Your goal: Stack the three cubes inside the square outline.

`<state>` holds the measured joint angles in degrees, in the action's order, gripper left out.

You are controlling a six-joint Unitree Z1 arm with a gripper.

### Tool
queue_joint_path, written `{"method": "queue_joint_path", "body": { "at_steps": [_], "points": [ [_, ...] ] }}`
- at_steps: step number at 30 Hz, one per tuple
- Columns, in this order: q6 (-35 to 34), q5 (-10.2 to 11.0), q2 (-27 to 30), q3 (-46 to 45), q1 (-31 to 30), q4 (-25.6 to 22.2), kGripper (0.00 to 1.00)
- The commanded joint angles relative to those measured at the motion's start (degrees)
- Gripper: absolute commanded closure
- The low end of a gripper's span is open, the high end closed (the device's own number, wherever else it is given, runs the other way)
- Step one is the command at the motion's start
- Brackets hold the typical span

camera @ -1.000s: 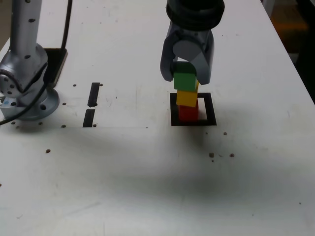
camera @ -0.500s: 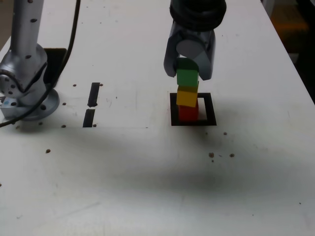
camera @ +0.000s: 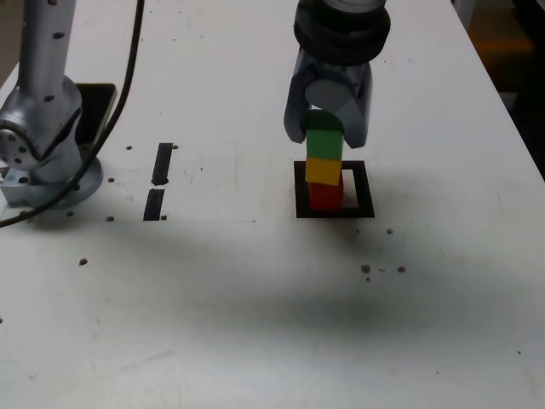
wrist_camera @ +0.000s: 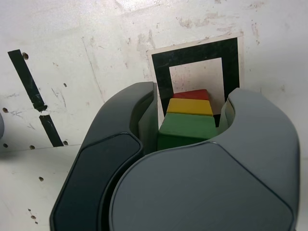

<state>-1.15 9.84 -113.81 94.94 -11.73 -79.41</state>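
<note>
green cube (camera: 324, 141), yellow cube (camera: 323, 169), red cube (camera: 324, 195)

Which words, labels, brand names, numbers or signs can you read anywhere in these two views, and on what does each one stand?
None: neither view shows any readable text.
The green cube, yellow cube and red cube have plain faces.
The square outline and the two black strips are bare tape marks, not signs.
The end effector and the arm's base carry no visible label.

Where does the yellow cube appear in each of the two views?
Exterior view: yellow cube sits mid-stack, above the red cube, below the green cube.
Wrist view: yellow cube shows between the green cube and the red cube.
Shared landmark: the square outline.
</note>
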Motion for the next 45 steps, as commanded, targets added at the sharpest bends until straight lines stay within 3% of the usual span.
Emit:
{"method": "queue_joint_path", "body": {
  "at_steps": [1,13,21,28,38,45],
  "points": [
    [0.09,-0.18,-0.26,-0.16,0.06,0.03,0.60],
    [0.82,-1.16,0.17,0.36,0.07,-0.48,0.31],
    [1.06,-0.88,0.66,1.07,-0.32,-0.72,0.26],
    [1.06,0.82,2.35,2.53,-0.65,-2.56,0.23],
    [0.55,2.68,9.02,-0.24,-0.22,-4.03,0.23],
    [-0.24,2.50,14.63,-7.14,2.45,-3.39,0.23]
  ]
}}
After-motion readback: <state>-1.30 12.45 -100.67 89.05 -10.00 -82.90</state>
